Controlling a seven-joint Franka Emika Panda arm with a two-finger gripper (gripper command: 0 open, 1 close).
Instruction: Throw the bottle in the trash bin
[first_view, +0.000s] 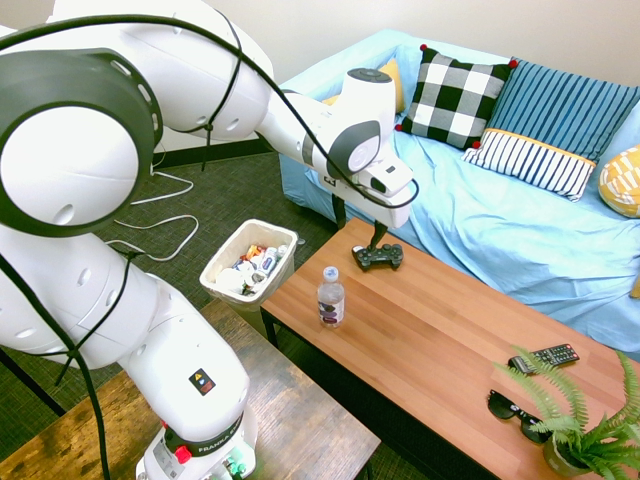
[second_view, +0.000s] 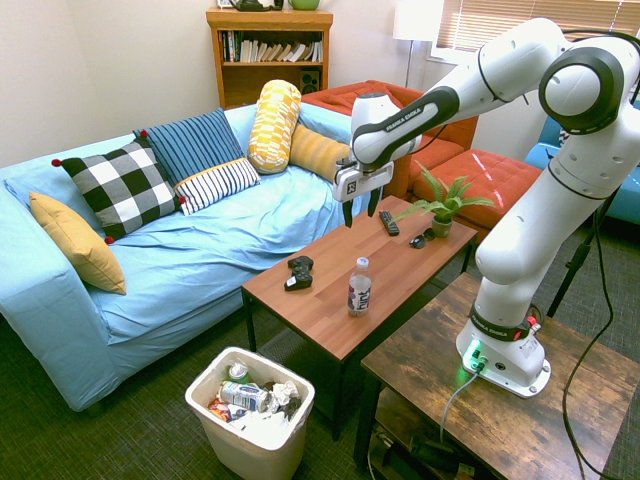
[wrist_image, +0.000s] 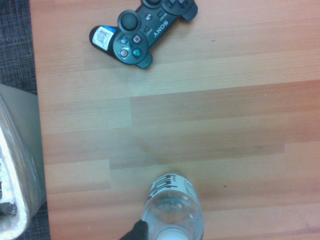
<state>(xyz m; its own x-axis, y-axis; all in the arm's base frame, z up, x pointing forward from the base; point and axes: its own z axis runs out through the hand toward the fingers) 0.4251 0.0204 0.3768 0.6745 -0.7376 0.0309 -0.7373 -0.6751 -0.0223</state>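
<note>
The end effector (second_view: 359, 212) hangs above the wooden bench (second_view: 400, 262), pointing straight down with its 2 fingers spread wide and nothing between them. It is well clear of the surface and holds nothing.

Below and slightly toward the bench's front edge stands the bottle (second_view: 359, 287), upright on its base with the white cap on top, so its long axis runs vertically and the cap points at the ceiling. In the wrist view the bottle (wrist_image: 172, 210) is seen from almost directly overhead, label band wrapped around the body below the shoulder. It stands near the bench end closest to the trash bin (second_view: 252, 410), which sits on the floor just past that end, already partly filled with wrappers and litter. A black game controller (second_view: 298, 272) lies on the bench near the bottle, on the sofa (second_view: 200, 250) side, apart from it.

The likely trouble is in the descent. The bottle is light, tall and narrow, so a finger landing on the cap or clipping the shoulder would probably tip it, and it could roll off the nearby edge. A grip taken too high on the tapered neck might slip. Thin clear plastic may also buckle under a hard squeeze. During the carry, a release made short of the bin's rim would drop the bottle on the floor.
</note>
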